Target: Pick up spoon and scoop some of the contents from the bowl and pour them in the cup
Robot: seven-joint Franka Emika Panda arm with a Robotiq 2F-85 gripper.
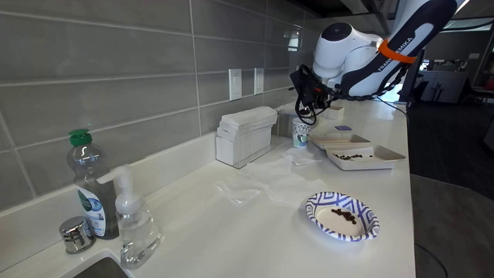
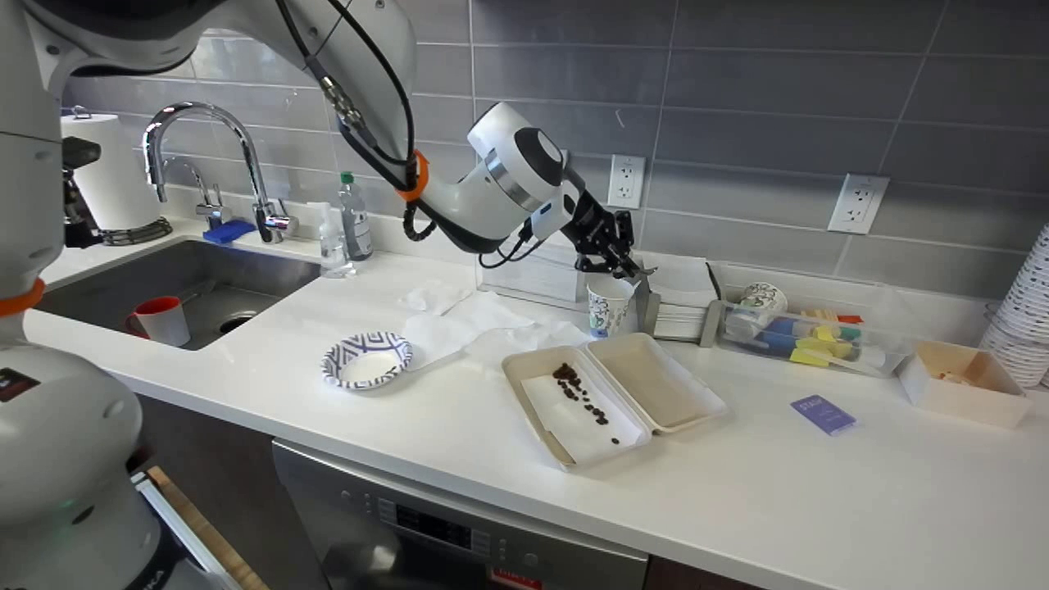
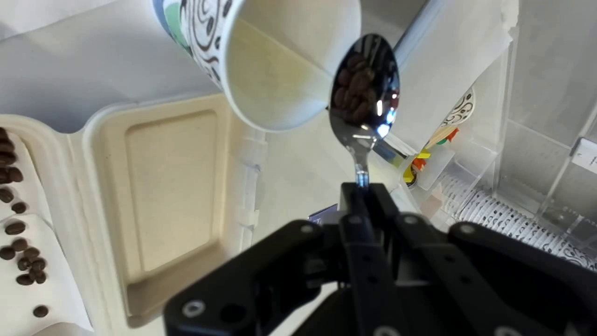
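Clasping the spoon (image 3: 366, 128) (jaws nearly together) is the pincer (image 3: 364, 192).

Surface: white countertop (image 2: 737, 492). By the sink (image 2: 221, 264): green-capped bottle (image 1: 92, 200) and pump bottle (image 1: 135, 235), both upright. Mid-counter: patterned plate (image 1: 370, 222), well apart from the bowl (image 1: 366, 165), which lies with its hinged halves open; loose paper napkins (image 1: 281, 181) overlap between plate and cup (image 2: 605, 315). The cup stands upright just beside the bowl. Farther along: clear bin (image 2: 892, 352), purple card (image 2: 824, 415) lying flat, small open box (image 2: 963, 401).
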